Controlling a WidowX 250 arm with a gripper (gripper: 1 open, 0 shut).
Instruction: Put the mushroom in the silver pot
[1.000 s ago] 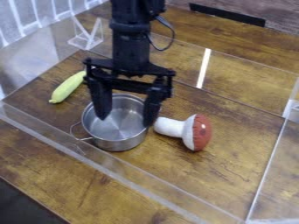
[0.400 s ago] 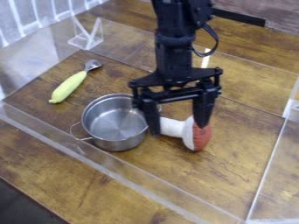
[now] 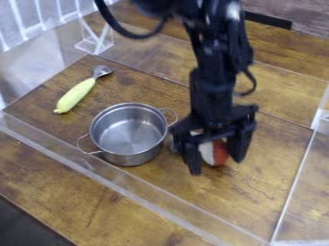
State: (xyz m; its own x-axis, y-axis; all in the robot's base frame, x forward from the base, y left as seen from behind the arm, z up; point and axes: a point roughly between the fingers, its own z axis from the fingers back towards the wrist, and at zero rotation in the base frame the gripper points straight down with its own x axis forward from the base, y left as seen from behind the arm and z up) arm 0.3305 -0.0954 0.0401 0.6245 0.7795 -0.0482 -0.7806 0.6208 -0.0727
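The silver pot [image 3: 126, 135] stands empty on the wooden table, left of centre, with small loop handles at its sides. Just right of it lies the mushroom [image 3: 221, 152]; only part of its red-brown cap shows between the black fingers [image 3: 190, 159]. My gripper [image 3: 215, 154] points straight down, is lowered to the table, and straddles the mushroom. Its jaws are open, with one finger on the pot side and one on the far right side. The mushroom's white stem is mostly hidden behind the fingers.
A utensil with a yellow-green handle lies to the left of the pot. Its small metal head points to the back. A clear plastic stand [image 3: 92, 38] is at the back left. A low clear wall [image 3: 154, 197] runs along the table's front.
The gripper has moved from above the pot to the right and down, and now sits around the mushroom. Its wrist rolled on the way. The jaws stayed open.
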